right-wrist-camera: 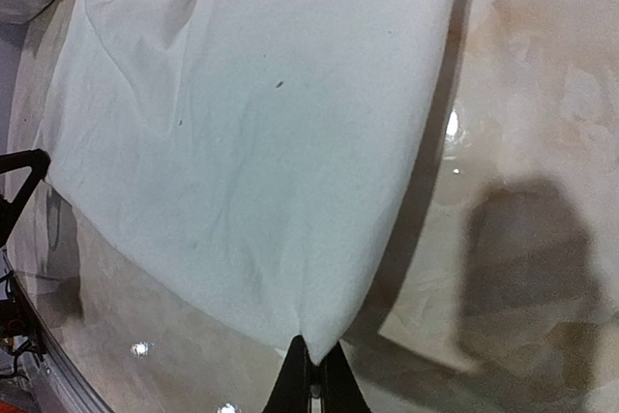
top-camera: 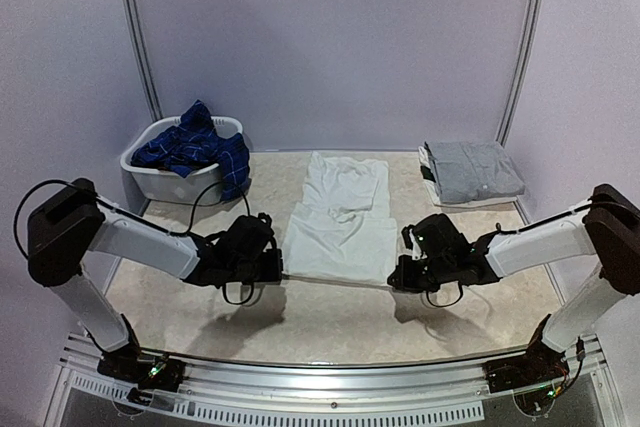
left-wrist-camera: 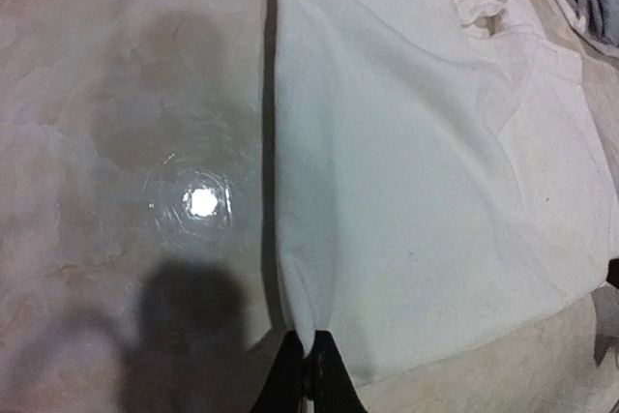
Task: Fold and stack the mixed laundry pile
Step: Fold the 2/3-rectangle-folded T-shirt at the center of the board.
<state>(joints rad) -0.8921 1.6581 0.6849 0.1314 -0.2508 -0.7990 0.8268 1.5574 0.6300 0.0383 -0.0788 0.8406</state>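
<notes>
Both your claws are clenched on the white garment, one at each near corner. The left gripper pinches the corner at the bottom of its wrist view, and the right gripper does the same in its own. In the top view the hem runs taut, left to right, between them in the lower middle of the frame. From that hem the cloth lies flat on the table toward the top of the frame. That is its long axis: straight away from both claws. Neither arm is nearer; they sit level, one per corner. So the fold, as I judge it, goes forward, with both corners carried together up the frame over the far part. The navy plaid shirt spills from the basket at upper left, and a grey folded stack sits at upper right.
</notes>
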